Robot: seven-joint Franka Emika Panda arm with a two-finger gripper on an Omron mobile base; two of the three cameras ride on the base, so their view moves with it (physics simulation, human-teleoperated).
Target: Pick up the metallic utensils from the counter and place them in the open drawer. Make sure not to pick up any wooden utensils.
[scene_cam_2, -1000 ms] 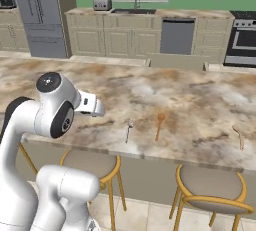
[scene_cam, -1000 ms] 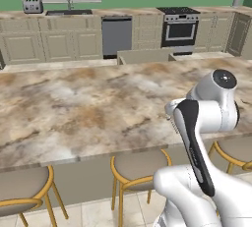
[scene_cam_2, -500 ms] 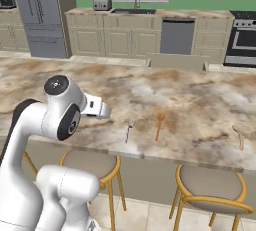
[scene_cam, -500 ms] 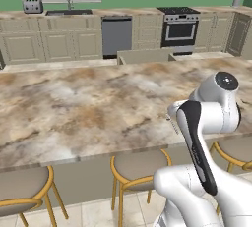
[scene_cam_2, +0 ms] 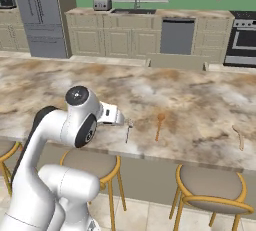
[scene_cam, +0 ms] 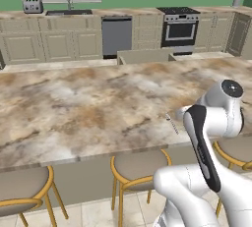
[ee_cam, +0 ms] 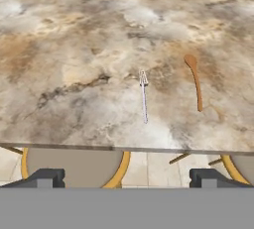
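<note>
Silvery fork (ee_cam: 144, 97) on marbled counter (ee_cam: 74, 49), wooden spoon (ee_cam: 195, 80) beside it

You're looking at a rendered home kitchen. Evidence: marbled stone island counter (scene_cam: 83, 108) w/ yellow-framed bar stools (scene_cam: 135, 169) tucked under its near edge; beige cabinets (scene_cam_2: 117, 40) along green back wall; steel fridge (scene_cam_2: 42, 15); sink w/ faucet (scene_cam_2: 134, 6) under window; toaster (scene_cam: 32, 6); dishwasher (scene_cam: 116, 35); oven range (scene_cam: 179, 29). Tile floor (scene_cam_2: 145, 215) below.
</note>
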